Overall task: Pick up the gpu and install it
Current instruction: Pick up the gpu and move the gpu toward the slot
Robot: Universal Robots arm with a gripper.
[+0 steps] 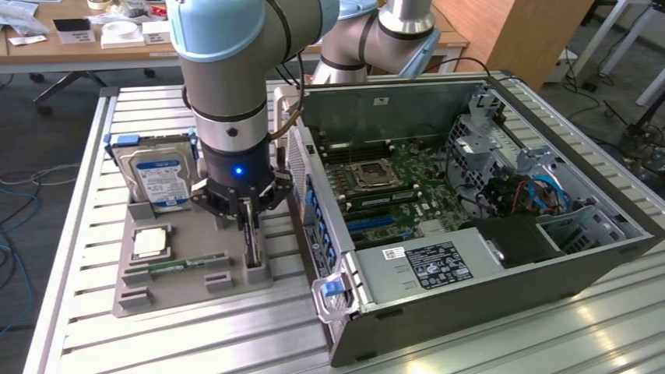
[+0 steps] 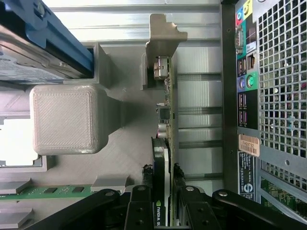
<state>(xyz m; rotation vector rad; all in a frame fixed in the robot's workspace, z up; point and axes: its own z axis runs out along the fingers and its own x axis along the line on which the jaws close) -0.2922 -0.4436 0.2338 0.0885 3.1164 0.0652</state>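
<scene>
In the exterior view we see the arm standing over a grey holder [image 1: 192, 292] on the slatted table [image 1: 93, 343]. Its gripper [image 1: 248, 222] is down at the graphics card [image 1: 254, 253]. The card stands on its edge in a slot along the side of the holder nearest the open computer case [image 1: 468, 234]. The holder also carries a hard drive [image 1: 156, 175] toward the exterior view's left, a square chip [image 1: 151, 243] and a memory stick [image 1: 177, 266].

In the wrist view we look along the upper edge of the graphics card [image 2: 165, 143], which sits in its slot in the holder. The fingers [image 2: 146, 191] lie one on each face of the card and press against it, pinching it between them. The case's rear port panel [image 2: 244, 96] runs just beside the card, with bare table slats between them.
</scene>
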